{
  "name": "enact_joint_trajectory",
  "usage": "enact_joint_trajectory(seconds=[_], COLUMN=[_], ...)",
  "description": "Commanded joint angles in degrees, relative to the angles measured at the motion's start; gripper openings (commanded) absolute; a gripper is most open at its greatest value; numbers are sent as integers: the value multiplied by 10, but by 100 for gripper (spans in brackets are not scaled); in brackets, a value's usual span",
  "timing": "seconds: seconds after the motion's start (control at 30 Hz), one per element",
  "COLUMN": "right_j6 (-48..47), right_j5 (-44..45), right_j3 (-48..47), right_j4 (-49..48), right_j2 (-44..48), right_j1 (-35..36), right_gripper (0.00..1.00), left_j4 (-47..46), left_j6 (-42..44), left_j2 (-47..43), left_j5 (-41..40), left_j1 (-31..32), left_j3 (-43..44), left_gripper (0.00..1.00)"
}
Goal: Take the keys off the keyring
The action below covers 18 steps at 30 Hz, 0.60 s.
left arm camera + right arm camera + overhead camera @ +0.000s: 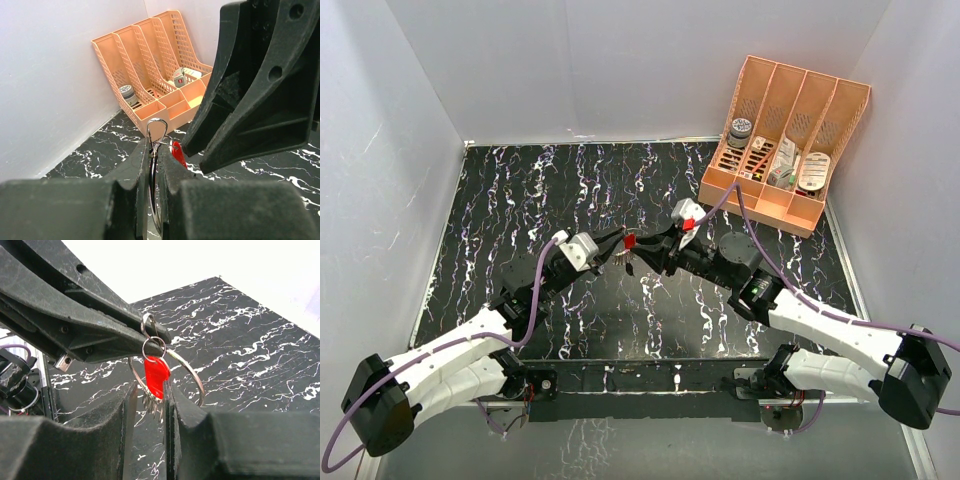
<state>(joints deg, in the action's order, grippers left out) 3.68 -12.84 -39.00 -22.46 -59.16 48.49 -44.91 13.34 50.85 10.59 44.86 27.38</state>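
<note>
Marbled black surface (520, 200); both arms reach inward, meeting mid-air. Left fingers (155, 165) pinched on keyring (192, 375); right fingers (150, 400) nearly closed at the red tag.

White-shelled arms (450, 365), black joints, purple cables (535, 300), black grippers.

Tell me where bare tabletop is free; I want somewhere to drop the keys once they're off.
Free: the black marbled tabletop left of the two grippers, and the strip between them and the arm bases. Crowded: mid-table, where the left gripper and right gripper meet at the thin silvery keyring, and the far-right corner holding the orange slotted organiser.
</note>
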Motion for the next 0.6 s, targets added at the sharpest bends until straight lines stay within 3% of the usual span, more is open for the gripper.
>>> enact_joint_trajectory(seconds=[0.0, 0.57], right_j6=[-2, 6], right_j5=[-8, -30], right_j3=[10, 15], right_j4=[-39, -88], right_j2=[16, -7], right_j1=[3, 3], right_gripper=[25, 25], left_j4=[-19, -25], left_j6=[-8, -26], left_j2=[-13, -21], left_j5=[15, 29], left_j1=[1, 1], left_j3=[30, 24], left_gripper=[0, 0])
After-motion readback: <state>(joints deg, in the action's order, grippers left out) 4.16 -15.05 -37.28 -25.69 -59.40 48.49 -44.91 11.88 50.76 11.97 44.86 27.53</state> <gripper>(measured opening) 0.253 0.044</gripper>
